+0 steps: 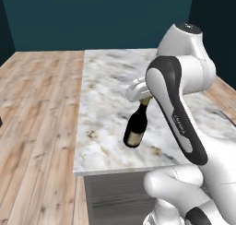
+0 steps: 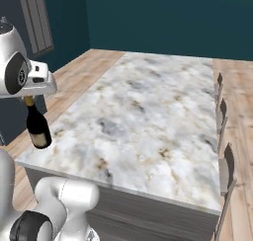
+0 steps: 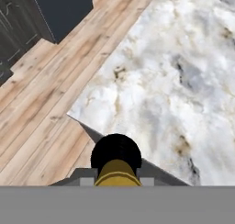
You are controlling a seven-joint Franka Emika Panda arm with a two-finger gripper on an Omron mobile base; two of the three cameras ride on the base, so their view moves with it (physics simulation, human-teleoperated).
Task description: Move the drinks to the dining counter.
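1. The gripper is clamped on the gold neck of the wine bottle, which hangs below it, tilted, its base toward 7 o'clock in the left base view.
2. In the right base view the gripper sits under the white wrist at 9 o'clock, and the wine bottle hangs nearly upright at the near left corner of the dining counter; whether its base touches the top is unclear.
3. The hand view looks straight down the wine bottle: gold neck at 6 o'clock, dark round shoulder beyond it, the counter corner beneath.
4. The right base view alone shows three chair backs along the counter's right side, at 3 o'clock.
5. The counter top is white-and-tan marble on dark grey sides; wooden floor surrounds it, with teal walls behind.
6. The hand view adds a dark cabinet at 11 o'clock.
7. The bottle is dark, with a tan label near its base.
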